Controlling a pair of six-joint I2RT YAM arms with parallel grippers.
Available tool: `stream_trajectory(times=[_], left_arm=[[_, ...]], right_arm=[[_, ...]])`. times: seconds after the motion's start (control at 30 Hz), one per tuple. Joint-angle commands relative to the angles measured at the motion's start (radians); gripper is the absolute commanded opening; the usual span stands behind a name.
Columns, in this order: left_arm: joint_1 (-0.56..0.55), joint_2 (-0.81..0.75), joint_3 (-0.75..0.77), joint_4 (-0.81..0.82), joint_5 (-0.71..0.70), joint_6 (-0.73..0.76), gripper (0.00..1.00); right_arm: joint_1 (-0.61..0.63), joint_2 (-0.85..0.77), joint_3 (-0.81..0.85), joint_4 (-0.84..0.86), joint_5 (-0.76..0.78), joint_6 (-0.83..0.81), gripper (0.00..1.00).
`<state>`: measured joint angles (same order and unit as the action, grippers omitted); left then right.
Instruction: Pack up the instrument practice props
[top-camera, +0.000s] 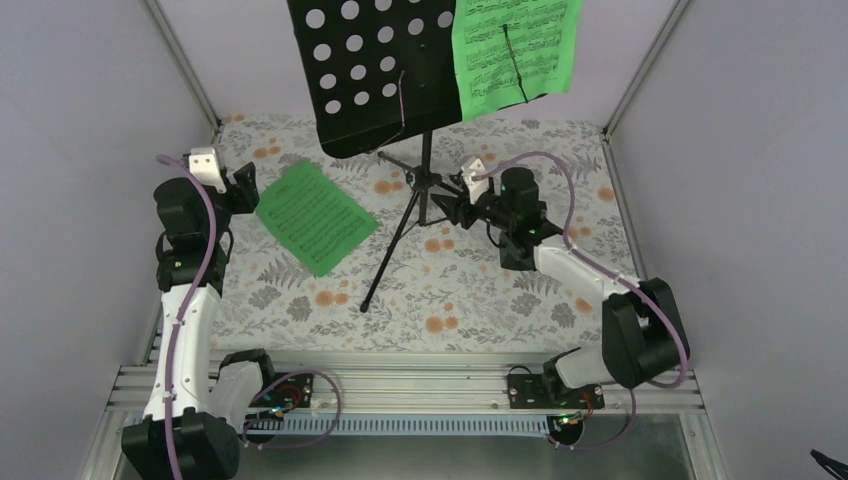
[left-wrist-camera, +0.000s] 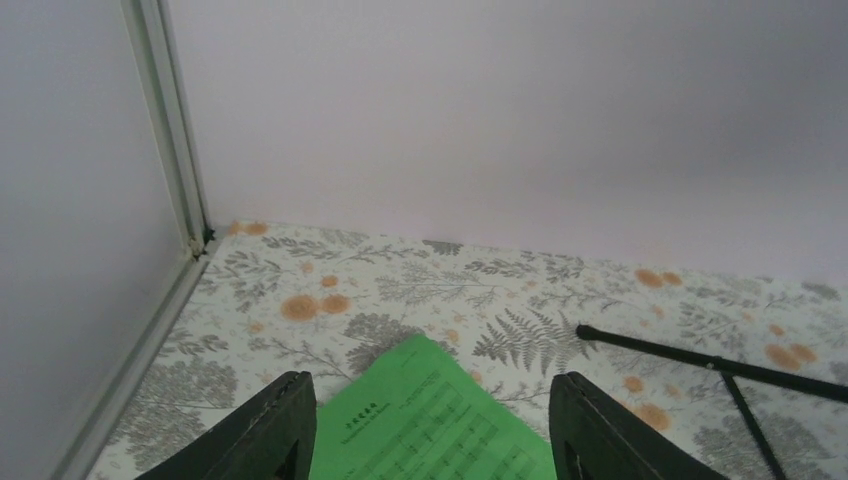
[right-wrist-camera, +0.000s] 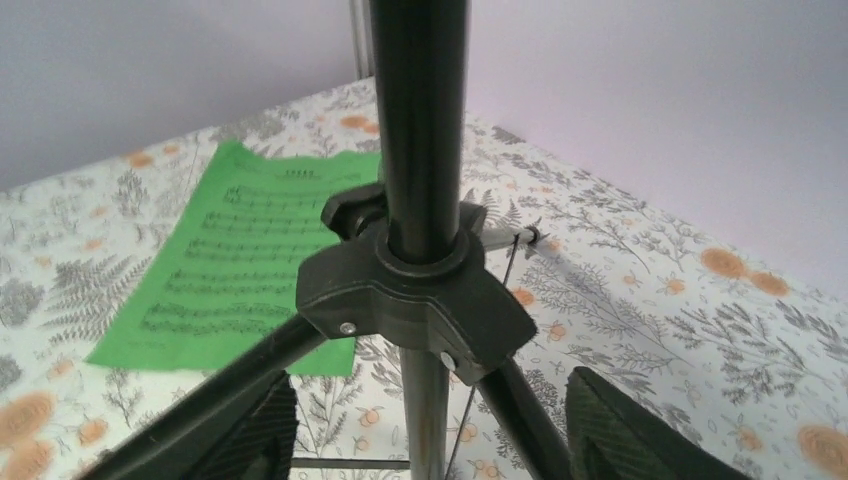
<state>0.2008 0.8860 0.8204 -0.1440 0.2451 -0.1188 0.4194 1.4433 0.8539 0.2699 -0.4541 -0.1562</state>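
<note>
The black tripod music stand (top-camera: 425, 185) stands mid-table, its hole-punched desk (top-camera: 365, 70) tilted at the top. One green music sheet (top-camera: 515, 45) rests on the desk's right side. Another green sheet (top-camera: 315, 217) lies flat on the table to the left. My left gripper (top-camera: 247, 193) is open at that sheet's left edge. In the left wrist view a corner of the sheet (left-wrist-camera: 430, 425) lies on the table between the spread fingers (left-wrist-camera: 270, 430). My right gripper (right-wrist-camera: 440, 440) is open, its jaws on either side of the stand's pole (right-wrist-camera: 420, 120) just below the leg hub (right-wrist-camera: 410, 290), apart from it.
White walls with aluminium corner posts (top-camera: 185, 65) close in the floral-cloth table (top-camera: 480, 290). The stand's legs (top-camera: 390, 250) spread over the cloth; one leg (left-wrist-camera: 700, 362) shows to the right in the left wrist view. A metal rail (top-camera: 400, 385) runs along the near edge.
</note>
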Motion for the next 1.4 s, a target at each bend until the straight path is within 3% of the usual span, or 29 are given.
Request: stream_trajectory(times=[0.0, 0.17, 0.33, 0.53, 0.67, 0.83, 1.03, 1.17, 1.37], left_arm=[[0.005, -0.017, -0.006, 0.018, -0.016, 0.005, 0.61], [0.005, -0.052, -0.011, 0.018, -0.042, 0.001, 0.7], [0.005, -0.104, 0.104, -0.05, 0.069, -0.092, 0.72], [0.005, -0.1, 0.325, -0.099, 0.382, -0.186, 0.72], [0.005, -0.098, 0.369, -0.087, 0.587, -0.214, 0.72], [0.005, -0.111, 0.367, -0.11, 0.639, -0.201, 0.71], [0.005, -0.138, 0.281, -0.126, 0.516, -0.178, 0.72], [0.005, -0.169, 0.253, -0.156, 0.464, -0.149, 0.72], [0.005, -0.178, 0.262, -0.23, 0.413, -0.094, 0.72]], right_arm=[[0.002, -0.094, -0.064, 0.041, 0.104, 0.098, 0.68], [-0.093, -0.212, -0.21, 0.088, 0.283, 0.3, 0.78], [-0.277, -0.345, -0.23, -0.013, 0.358, 0.475, 0.83], [-0.378, -0.443, -0.189, 0.036, 0.117, 0.536, 0.89], [-0.369, -0.418, -0.164, 0.122, -0.188, 0.493, 0.84], [-0.32, -0.403, -0.117, 0.082, -0.287, 0.396, 0.82], [-0.144, -0.314, -0.123, 0.282, -0.295, 0.334, 0.86], [-0.029, -0.149, -0.037, 0.375, -0.213, 0.268, 0.81], [0.006, 0.065, 0.084, 0.535, -0.131, 0.247, 0.72]])
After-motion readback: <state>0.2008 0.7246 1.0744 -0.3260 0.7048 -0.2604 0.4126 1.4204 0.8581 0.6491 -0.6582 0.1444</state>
